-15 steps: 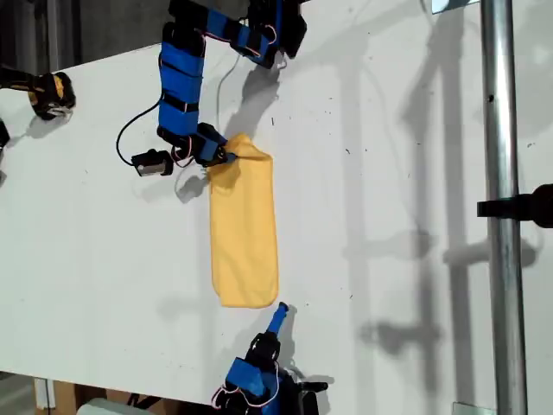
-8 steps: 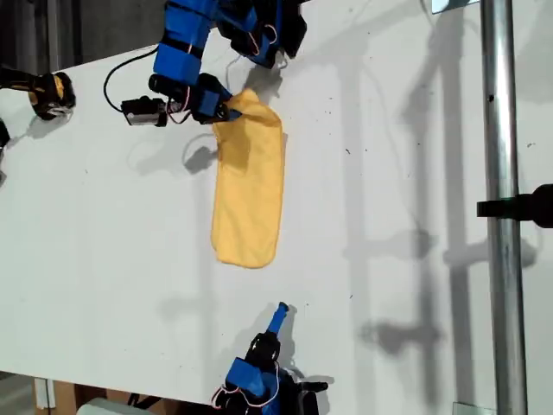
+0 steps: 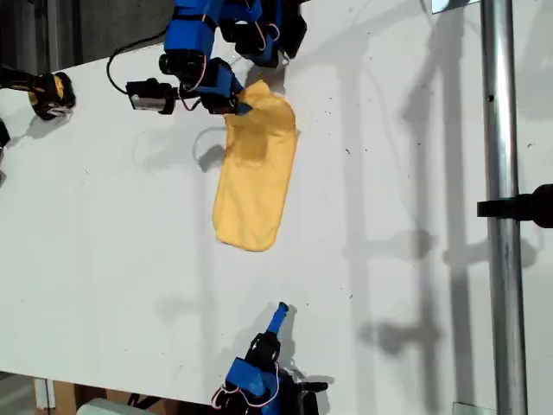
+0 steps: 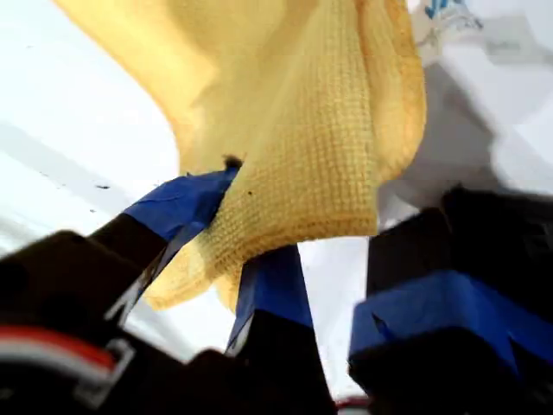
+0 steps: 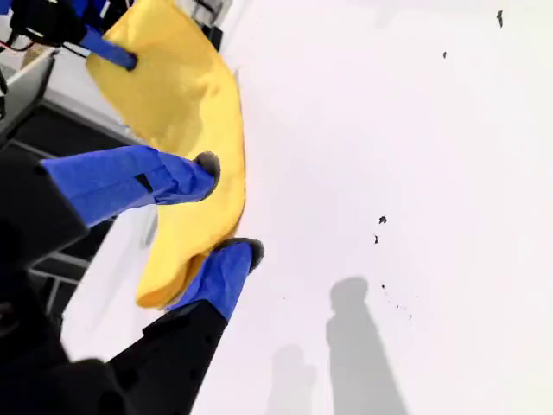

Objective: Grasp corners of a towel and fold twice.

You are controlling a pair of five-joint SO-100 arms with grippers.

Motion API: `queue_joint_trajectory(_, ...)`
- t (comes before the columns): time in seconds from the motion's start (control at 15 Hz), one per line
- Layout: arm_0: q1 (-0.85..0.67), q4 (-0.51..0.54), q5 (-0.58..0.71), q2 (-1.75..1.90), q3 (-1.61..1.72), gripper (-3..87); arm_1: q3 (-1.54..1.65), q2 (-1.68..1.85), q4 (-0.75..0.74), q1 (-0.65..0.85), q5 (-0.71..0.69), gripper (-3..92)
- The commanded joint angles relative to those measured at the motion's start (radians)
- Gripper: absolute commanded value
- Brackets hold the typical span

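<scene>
The yellow towel (image 3: 255, 181) hangs and trails as a long narrow strip on the white table (image 3: 406, 285). My first gripper (image 3: 241, 107) is shut on its upper end near the exterior view's top, and that end is raised off the table. In the first wrist view, blue-taped fingers (image 4: 186, 207) pinch the towel (image 4: 328, 112) at a hemmed corner. My second gripper (image 3: 282, 309) stands open near the exterior view's bottom, a short way from the towel's lower end. The second wrist view shows its open gripper (image 5: 229, 207) with the towel (image 5: 186, 95) lying beyond the fingers, untouched.
A metal pole (image 3: 498, 207) with a black clamp (image 3: 523, 207) runs down the exterior view's right. A yellow and black object (image 3: 50, 93) sits at that view's upper left, near the table's far edge. The first arm's base (image 3: 259, 26) is just behind the towel.
My first gripper has lifted the towel's upper end and carried it toward the exterior view's top right. The lower end slid away from my second gripper, which stayed still.
</scene>
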Motion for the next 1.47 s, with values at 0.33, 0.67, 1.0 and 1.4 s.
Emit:
queue_joint_trajectory(0.33, 0.002, -0.017, 0.003, 0.006, -0.006, 14.0, -0.545, -0.506, -0.408, 0.018, -0.236, -0.2)
queue_joint_trajectory(0.67, 0.008, -0.015, -0.012, 0.006, 0.005, 14.1, -0.551, -0.698, -0.675, 0.035, -0.242, -0.2)
queue_joint_trajectory(1.0, 0.008, -0.011, -0.029, 0.006, 0.009, 14.2, -0.597, -0.931, -0.905, 0.086, -0.267, -0.2)
queue_joint_trajectory(1.4, 0.006, -0.002, -0.04, 0.006, 0.018, 14.3, -0.842, -0.976, -0.851, 0.109, -0.354, 39.7)
